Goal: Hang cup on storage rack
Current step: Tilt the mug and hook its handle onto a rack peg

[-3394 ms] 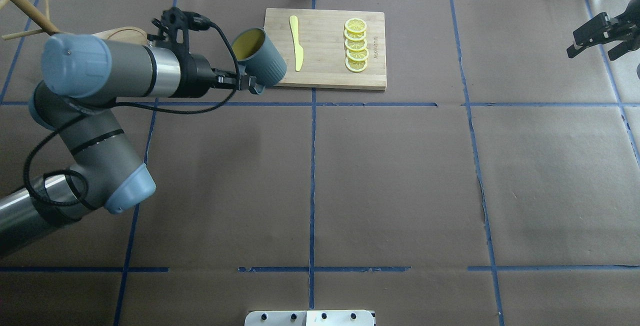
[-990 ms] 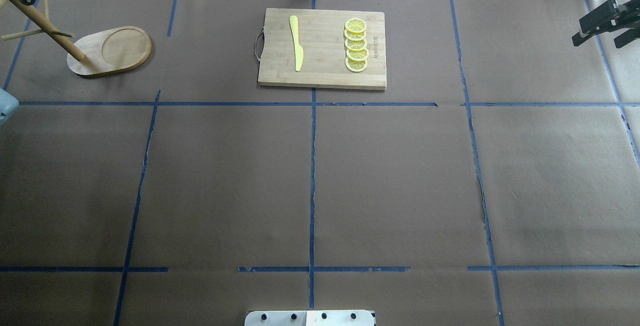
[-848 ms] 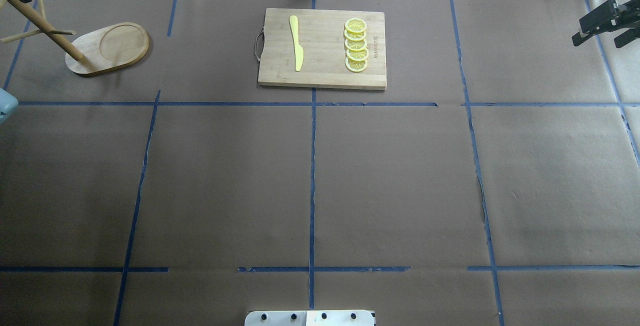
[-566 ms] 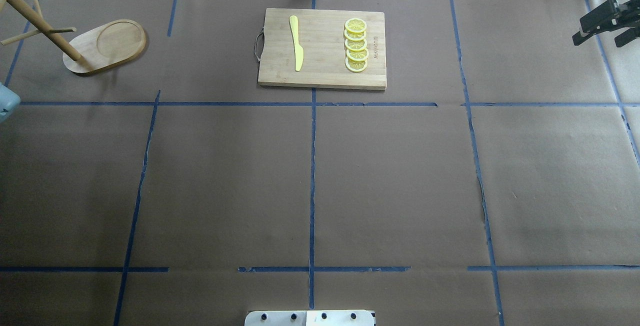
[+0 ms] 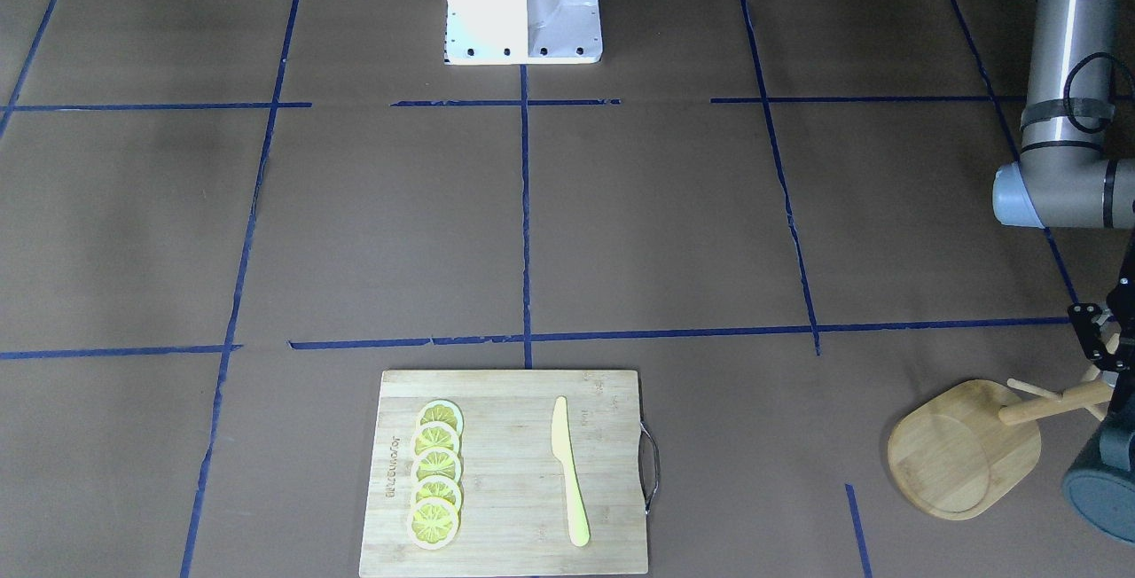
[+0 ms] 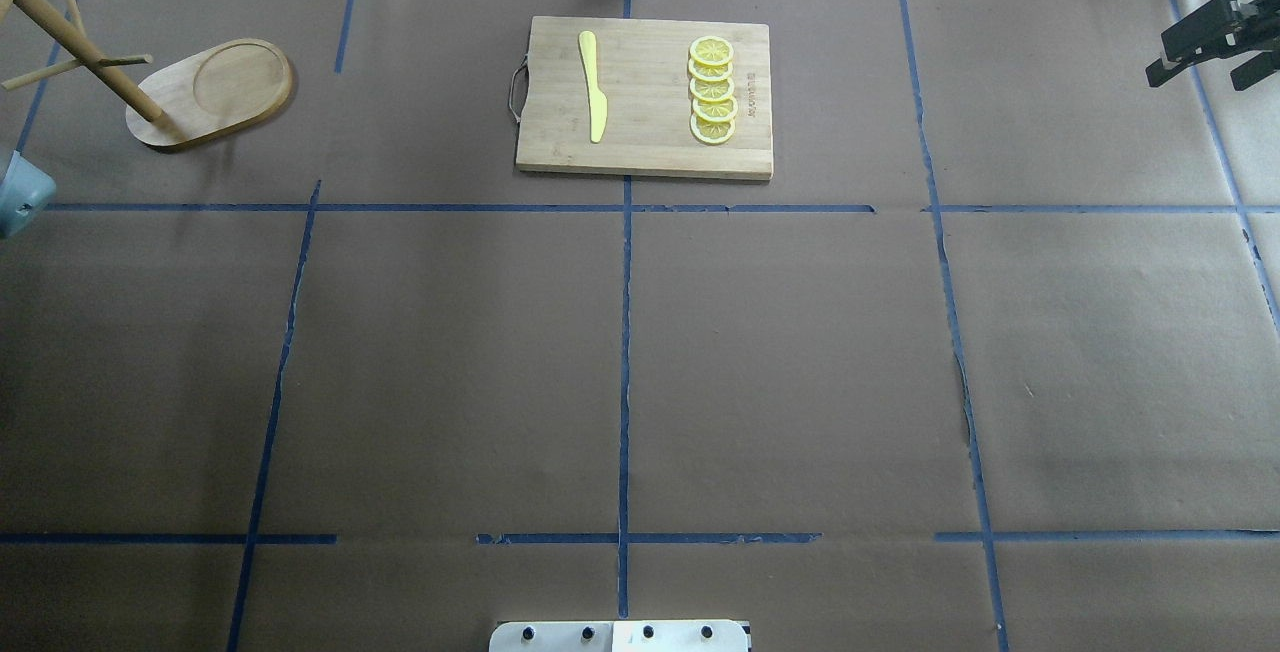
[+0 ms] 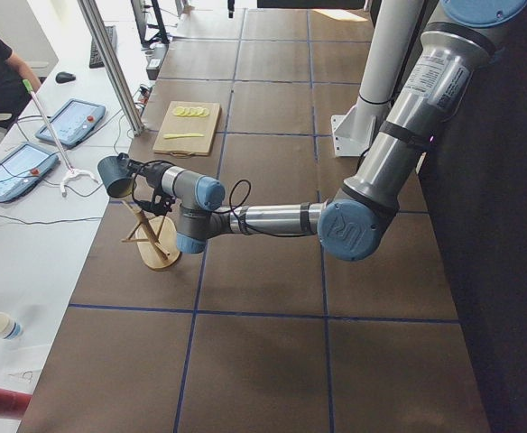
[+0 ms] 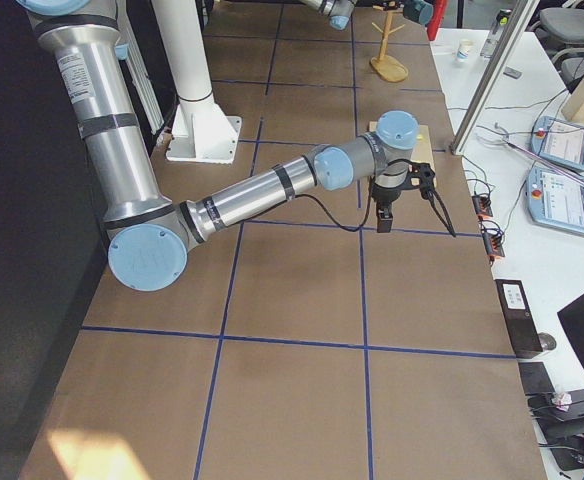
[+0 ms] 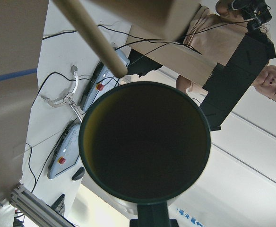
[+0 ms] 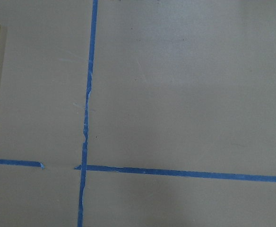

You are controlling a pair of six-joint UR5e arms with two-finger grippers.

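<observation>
Left wrist-mounted view: cup (image 9: 145, 142) fills centre frame, mouth toward cam, left gripper (image 7: 134, 169) clenched on it near bottom edge. Storage rack (image 9: 93, 38) peg tip sits just at the rim, upper left. Risk, as I read it: peg's not thru the handle yet, so letting go now drops the cup, & a bump could tip the rack. Right gripper (image 6: 1205, 57), upper right of overhead exterior, is spread & empty.

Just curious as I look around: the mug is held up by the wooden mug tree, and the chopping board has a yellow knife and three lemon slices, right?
The cutting board holds five lemon slices, not three; the overhead view shows them. The yellow knife is right, but the cup is held up by the left gripper, not the storage rack.
</observation>
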